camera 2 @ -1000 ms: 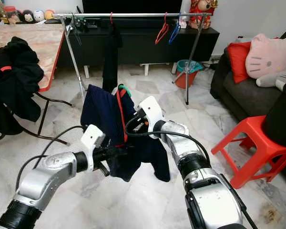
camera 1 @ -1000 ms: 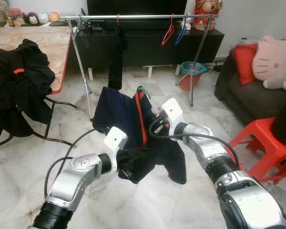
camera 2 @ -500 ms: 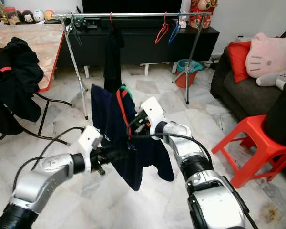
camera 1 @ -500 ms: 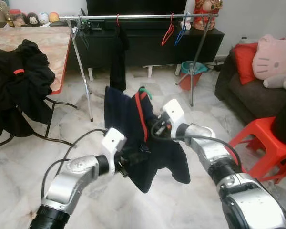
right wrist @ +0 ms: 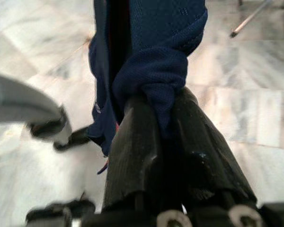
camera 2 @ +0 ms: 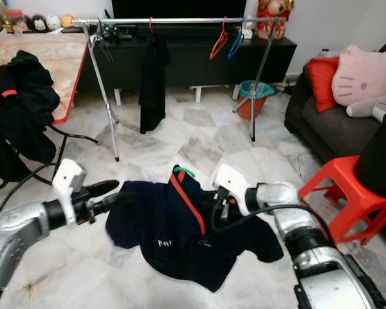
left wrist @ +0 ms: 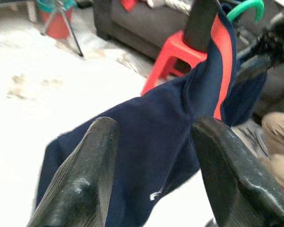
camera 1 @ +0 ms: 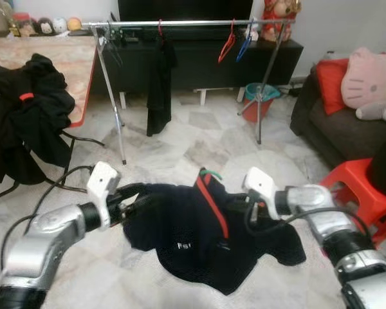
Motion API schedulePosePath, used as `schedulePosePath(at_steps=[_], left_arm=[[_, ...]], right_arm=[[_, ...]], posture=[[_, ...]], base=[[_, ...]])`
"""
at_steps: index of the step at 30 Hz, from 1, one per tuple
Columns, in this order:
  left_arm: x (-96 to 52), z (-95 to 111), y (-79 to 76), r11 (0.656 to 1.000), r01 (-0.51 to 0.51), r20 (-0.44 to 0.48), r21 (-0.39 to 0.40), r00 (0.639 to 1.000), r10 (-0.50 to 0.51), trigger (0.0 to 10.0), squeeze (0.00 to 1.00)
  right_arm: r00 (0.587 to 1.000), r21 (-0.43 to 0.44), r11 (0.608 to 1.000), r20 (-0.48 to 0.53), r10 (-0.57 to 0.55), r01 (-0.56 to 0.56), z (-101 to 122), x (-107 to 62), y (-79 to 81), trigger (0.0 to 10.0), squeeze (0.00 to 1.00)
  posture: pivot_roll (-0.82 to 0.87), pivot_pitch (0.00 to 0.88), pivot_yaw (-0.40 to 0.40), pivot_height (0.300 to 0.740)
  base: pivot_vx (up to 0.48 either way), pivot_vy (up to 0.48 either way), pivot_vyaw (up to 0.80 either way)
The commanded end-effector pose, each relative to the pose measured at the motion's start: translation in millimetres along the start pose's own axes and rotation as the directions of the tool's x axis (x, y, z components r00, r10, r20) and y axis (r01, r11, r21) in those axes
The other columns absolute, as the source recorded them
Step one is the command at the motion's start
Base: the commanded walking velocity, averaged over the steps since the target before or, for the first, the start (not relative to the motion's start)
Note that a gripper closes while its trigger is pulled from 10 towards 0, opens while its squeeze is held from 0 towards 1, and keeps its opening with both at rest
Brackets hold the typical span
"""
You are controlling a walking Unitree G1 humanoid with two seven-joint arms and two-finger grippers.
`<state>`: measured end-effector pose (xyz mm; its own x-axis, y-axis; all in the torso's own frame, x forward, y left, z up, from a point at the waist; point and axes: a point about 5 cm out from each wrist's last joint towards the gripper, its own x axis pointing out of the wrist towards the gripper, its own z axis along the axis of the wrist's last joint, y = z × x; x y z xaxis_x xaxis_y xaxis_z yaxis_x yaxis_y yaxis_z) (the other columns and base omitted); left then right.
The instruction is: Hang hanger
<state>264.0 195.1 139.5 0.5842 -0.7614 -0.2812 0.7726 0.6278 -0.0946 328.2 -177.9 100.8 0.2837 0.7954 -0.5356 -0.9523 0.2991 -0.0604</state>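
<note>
A navy shirt (camera 1: 193, 228) with a red stripe sits on a green hanger (camera 1: 211, 174) and is stretched wide and low in front of me. My right gripper (camera 1: 243, 209) is shut on a bunched fold of the navy cloth (right wrist: 154, 71) beside the stripe. My left gripper (camera 1: 136, 195) is at the shirt's left edge with its fingers (left wrist: 85, 175) apart, the cloth lying just beyond them. The silver clothes rail (camera 1: 180, 23) stands far ahead by the TV cabinet, carrying a red hanger (camera 1: 226, 42), a blue hanger (camera 1: 244, 41) and a hanging black garment (camera 1: 159, 84).
A marble-topped table (camera 1: 64, 55) with a heap of black clothes (camera 1: 26, 122) stands on the left. On the right are a red stool (camera 1: 357, 187) and a dark sofa (camera 1: 321, 129) with a pink cushion (camera 1: 370, 77). A red bin with a teal liner (camera 1: 258, 96) sits by the rail's right leg.
Both arms have spread apart, so the shirt is now low and wide instead of bunched up high. The left gripper has moved left to the shirt's edge and opened.
</note>
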Motion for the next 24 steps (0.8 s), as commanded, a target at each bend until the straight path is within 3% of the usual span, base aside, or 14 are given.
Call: schedulePosePath(at_steps=[1, 7, 12, 24], left_arm=[[-1.7, -7.5, -10.1, 0.996, 0.089, -0.054, -0.011, 0.994, -0.090, 10.0, 0.00], [-0.9, -14.5, -22.1, 0.981, 0.192, -0.100, -0.040, 0.976, -0.195, 10.0, 0.00], [2.9, -12.5, -26.4, 0.969, 0.244, -0.085, -0.043, 0.965, -0.247, 10.0, 0.00], [9.3, -16.9, -22.0, 0.970, 0.241, -0.118, -0.020, 0.963, -0.242, 10.0, 0.00]], right_arm=[[0.997, -0.028, 0.997, 0.000, 0.075, -0.075, 1.3, -4.7, 2.4, 0.0, 0.00], [0.970, -0.062, 0.968, -0.012, 0.243, -0.243, 4.5, -2.8, 13.3, 0.0, 0.00], [0.952, -0.093, 0.948, -0.005, 0.305, -0.305, 10.5, 1.6, 17.5, 0.0, 0.00], [0.930, -0.146, 0.921, 0.000, 0.366, -0.362, 23.4, 9.5, 21.0, 0.0, 0.00]], posture=[[0.17, 0.000, -0.074, 0.732], [0.17, 0.000, -0.075, 0.732], [0.17, 0.000, -0.077, 0.732], [0.17, 0.000, -0.078, 0.732]], base=[[0.000, 0.000, 0.00], [0.000, 0.000, 0.00], [0.000, 0.000, 0.00], [0.000, 0.000, 0.00]])
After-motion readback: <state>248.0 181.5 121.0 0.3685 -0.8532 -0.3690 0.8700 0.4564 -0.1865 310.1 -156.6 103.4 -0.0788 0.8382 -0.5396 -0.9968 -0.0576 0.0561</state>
